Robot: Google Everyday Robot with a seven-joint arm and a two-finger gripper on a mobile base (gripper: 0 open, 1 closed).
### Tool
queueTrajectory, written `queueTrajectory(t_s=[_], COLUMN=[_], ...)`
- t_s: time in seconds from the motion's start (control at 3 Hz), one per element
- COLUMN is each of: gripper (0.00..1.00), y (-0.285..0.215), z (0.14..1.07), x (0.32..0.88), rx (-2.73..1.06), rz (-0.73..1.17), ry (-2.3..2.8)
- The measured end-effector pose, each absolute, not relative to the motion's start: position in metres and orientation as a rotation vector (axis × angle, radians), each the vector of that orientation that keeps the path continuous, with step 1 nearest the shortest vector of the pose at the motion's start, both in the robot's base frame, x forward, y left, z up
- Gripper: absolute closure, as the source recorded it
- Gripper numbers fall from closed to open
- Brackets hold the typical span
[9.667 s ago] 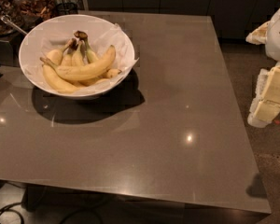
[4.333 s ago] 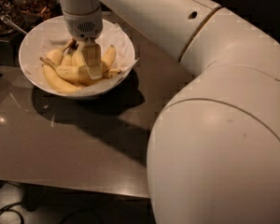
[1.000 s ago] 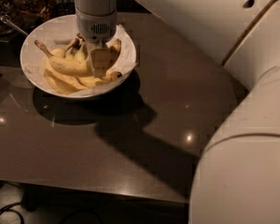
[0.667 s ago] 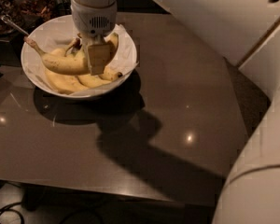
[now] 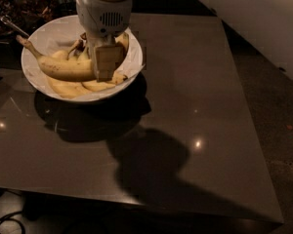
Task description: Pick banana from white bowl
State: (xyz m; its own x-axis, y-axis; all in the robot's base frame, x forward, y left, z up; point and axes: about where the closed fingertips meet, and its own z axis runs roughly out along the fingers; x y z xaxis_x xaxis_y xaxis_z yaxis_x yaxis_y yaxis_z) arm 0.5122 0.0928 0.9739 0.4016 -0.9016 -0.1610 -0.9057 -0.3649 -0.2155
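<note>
Since a moment ago the banana (image 5: 63, 68) is riding higher at its stem end, and the big white arm is no longer covering the right side of the table (image 5: 200, 91). Nearest, the dark grey-brown table is showing its front edge. A broad shadow (image 5: 146, 165) is lying across its glossy top and small spots of light (image 5: 198, 143) are glinting on it. A speckled floor (image 5: 278, 116) is running along its right side. Farther back, the banana is hanging nearly level over the bowl. It is long and yellow with faint brown flecks, and its thin stem is pointing up and left across the rim. The gripper (image 5: 107, 71) is reaching straight down into the bowl and clamping the banana's right half, with one flat tan pad facing the camera. The white bowl (image 5: 56, 33) is sitting at the table's far left, lined with crinkled white paper. It is holding the other bananas (image 5: 83, 86) beneath the lifted one. Behind it, dark clutter (image 5: 19, 6) is filling the far left of the room.
</note>
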Motion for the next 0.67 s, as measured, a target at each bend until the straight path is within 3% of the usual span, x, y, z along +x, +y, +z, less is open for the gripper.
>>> queueTrajectory(t_s=[0.33,0.67], gripper=[1.00,1.00], y=[0.0784,0.0777], z=[0.9675,0.9657], x=[0.4672,0.4660], rx=[-2.339,-2.339], rz=[0.102,0.104], ry=[1.572,1.575])
